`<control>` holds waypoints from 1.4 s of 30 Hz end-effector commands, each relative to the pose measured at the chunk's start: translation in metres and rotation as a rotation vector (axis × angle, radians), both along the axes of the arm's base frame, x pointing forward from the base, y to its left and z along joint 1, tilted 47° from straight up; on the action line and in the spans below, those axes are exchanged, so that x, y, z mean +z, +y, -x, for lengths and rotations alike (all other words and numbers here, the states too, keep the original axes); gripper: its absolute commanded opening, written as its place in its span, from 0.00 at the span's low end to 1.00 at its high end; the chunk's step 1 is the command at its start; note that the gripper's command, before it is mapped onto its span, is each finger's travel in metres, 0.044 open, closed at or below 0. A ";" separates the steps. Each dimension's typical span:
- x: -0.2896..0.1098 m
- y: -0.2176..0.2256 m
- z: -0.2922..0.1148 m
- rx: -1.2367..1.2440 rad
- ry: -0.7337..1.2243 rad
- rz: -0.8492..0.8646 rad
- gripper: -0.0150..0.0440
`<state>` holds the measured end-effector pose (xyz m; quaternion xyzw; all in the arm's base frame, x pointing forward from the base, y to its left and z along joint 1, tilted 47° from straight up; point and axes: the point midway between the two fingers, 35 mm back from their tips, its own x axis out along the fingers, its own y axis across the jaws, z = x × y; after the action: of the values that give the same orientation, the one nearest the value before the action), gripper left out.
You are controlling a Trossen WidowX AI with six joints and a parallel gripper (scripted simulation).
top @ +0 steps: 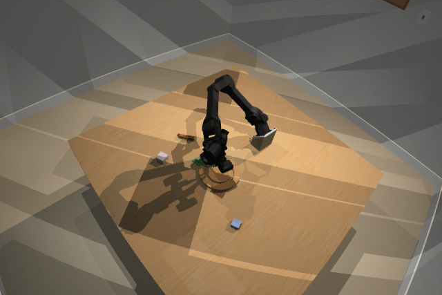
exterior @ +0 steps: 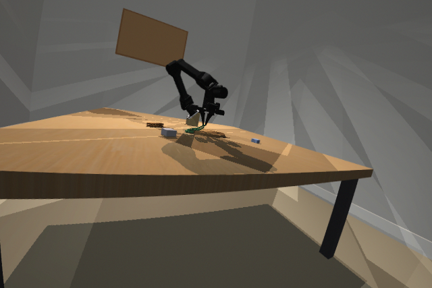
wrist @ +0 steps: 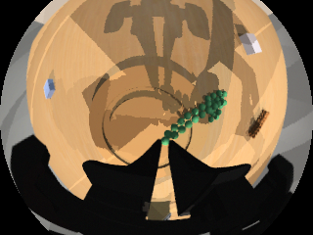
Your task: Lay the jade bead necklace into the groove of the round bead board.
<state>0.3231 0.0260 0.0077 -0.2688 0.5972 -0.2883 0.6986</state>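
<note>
The jade bead necklace (wrist: 196,114) (top: 199,163) (exterior: 192,129) is a string of green beads. It trails from my fingertips across the edge of the round bead board (wrist: 105,101) (top: 223,181) (exterior: 214,132), a flat wooden disc with a ring groove. My gripper (wrist: 164,143) (top: 214,163) (exterior: 206,123) is shut on one end of the necklace and stands low over the board's rim. The rest of the necklace lies bunched just outside the board, on the table.
A grey block (top: 161,157) (exterior: 169,132) (wrist: 250,43) and a blue block (top: 235,223) (exterior: 255,140) (wrist: 49,88) lie on the wooden table. A small brown strip (top: 186,137) (exterior: 154,125) (wrist: 258,123) lies farther back. The arm's base plate (top: 264,138) stands behind the board.
</note>
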 end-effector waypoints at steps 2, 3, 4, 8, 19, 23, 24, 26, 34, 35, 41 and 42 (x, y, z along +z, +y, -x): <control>-0.015 0.013 0.006 -0.003 0.004 -0.005 0.25; -0.017 0.015 0.007 -0.003 0.004 -0.005 0.25; -0.019 0.016 0.008 -0.003 0.004 -0.005 0.25; -0.021 0.017 0.009 -0.003 0.004 -0.004 0.25; -0.030 0.007 0.007 -0.003 0.004 -0.004 0.25; -0.035 0.002 0.007 -0.003 0.004 -0.004 0.25; -0.036 0.001 0.006 -0.003 0.004 -0.003 0.25; -0.036 0.001 0.006 -0.003 0.004 -0.003 0.25; -0.034 0.004 0.005 -0.007 -0.004 -0.013 0.39; -0.034 0.004 0.005 -0.007 -0.004 -0.013 0.43; -0.034 0.004 0.005 -0.007 -0.004 -0.013 0.70; -0.034 0.004 0.005 -0.007 -0.004 -0.013 0.74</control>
<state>0.3182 0.0293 -0.0269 -0.2618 0.5988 -0.2876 0.7002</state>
